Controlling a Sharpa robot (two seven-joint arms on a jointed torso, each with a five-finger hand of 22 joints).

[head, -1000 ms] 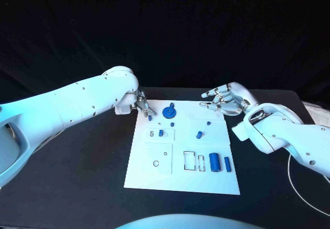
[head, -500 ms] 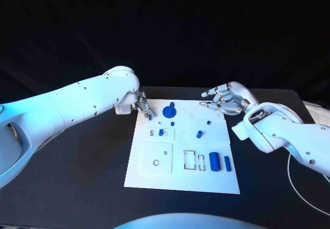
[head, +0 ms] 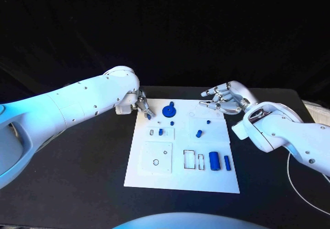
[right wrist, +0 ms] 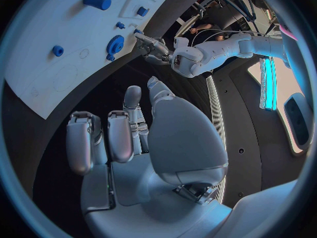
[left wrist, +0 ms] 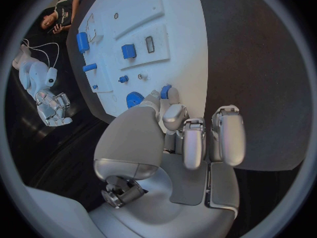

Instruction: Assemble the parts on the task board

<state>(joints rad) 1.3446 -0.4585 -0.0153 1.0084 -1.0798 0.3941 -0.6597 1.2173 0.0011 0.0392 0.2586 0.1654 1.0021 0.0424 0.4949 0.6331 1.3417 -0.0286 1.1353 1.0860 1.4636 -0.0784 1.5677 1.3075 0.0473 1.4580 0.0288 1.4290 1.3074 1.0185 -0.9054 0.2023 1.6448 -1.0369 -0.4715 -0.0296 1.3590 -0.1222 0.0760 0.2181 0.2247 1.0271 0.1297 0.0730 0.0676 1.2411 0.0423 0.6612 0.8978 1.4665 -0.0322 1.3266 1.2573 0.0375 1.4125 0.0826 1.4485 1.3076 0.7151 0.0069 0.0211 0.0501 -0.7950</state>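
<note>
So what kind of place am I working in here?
Probably a robotics lab or demo bench: a white task board with small blue parts lies on a black table against a black backdrop, and the left hand hovers over one part.

A black table [head: 82, 181] takes up the near and middle ground, its far edge running behind the white plate. A thin white cable [head: 297, 183] curves over the table's near right part. At the far right edge lies a bit of pale cloth [head: 320, 110].
</note>
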